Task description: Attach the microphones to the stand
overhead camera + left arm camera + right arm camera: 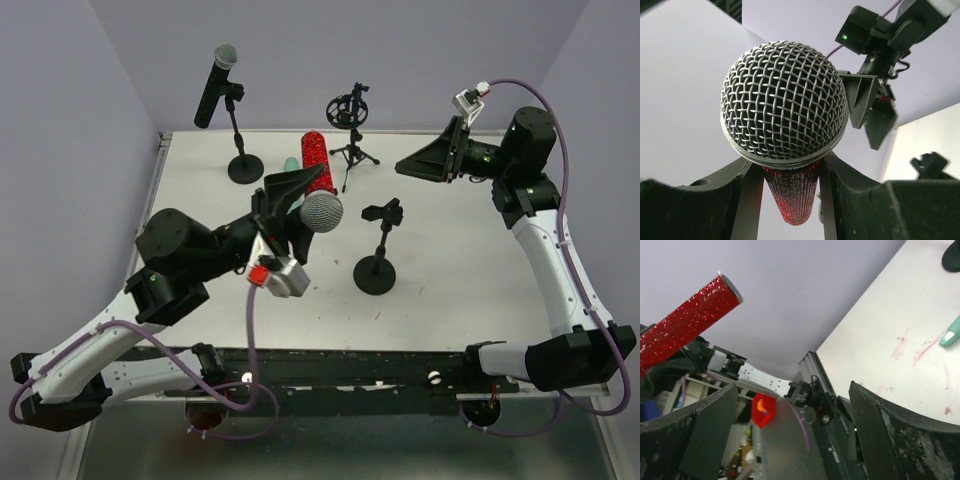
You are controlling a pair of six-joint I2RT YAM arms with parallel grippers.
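My left gripper [290, 195] is shut on the red glitter microphone [317, 160] just below its silver mesh head [322, 211] and holds it in the air over the table. In the left wrist view the mesh head [784, 101] fills the middle and the red body [792, 192] sits between my fingers. The black microphone [214, 85] is clipped in the stand at the back left [245, 167]. The teal microphone [290, 164] lies on the table, mostly hidden behind my left gripper; its end shows in the right wrist view [951, 335]. My right gripper [415, 165] is open and empty at the back right.
A short stand with an empty clip [377, 270] stands in the middle of the table. A small tripod with a shock mount [350, 112] stands at the back centre. The table's left rail [150, 200] and the walls close the space in.
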